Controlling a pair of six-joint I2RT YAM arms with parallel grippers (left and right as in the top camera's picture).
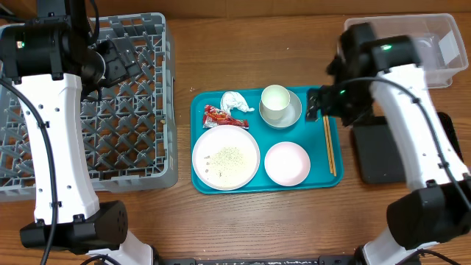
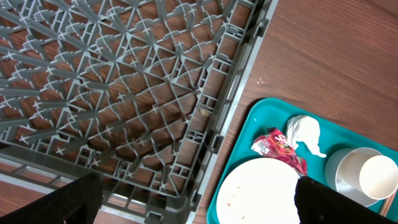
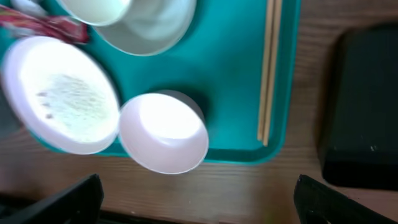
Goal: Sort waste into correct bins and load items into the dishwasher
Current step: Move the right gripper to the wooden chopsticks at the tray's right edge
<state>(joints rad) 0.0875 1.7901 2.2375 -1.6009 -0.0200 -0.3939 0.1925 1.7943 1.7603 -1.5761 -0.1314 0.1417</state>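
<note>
A teal tray (image 1: pixel 268 184) holds a white plate with crumbs (image 1: pixel 226 157), a pink bowl (image 1: pixel 287 163), a pale cup (image 1: pixel 275 100) in a grey bowl (image 1: pixel 294 114), a crumpled tissue (image 1: pixel 235 101), a red wrapper (image 1: pixel 223 116) and wooden chopsticks (image 1: pixel 329 143). My left gripper (image 1: pixel 121 55) is open and empty above the grey dish rack (image 1: pixel 110 147). My right gripper (image 1: pixel 316 103) is open and empty above the tray's right side, near the chopsticks (image 3: pixel 268 68) and pink bowl (image 3: pixel 163 132). The left wrist view shows the rack (image 2: pixel 124 74), plate (image 2: pixel 255 193), wrapper (image 2: pixel 280 148) and tissue (image 2: pixel 305 134).
A clear plastic bin (image 1: pixel 434 44) stands at the back right. A black bin (image 1: pixel 379 151) sits right of the tray and shows in the right wrist view (image 3: pixel 364 106). Bare wooden table lies in front of the tray.
</note>
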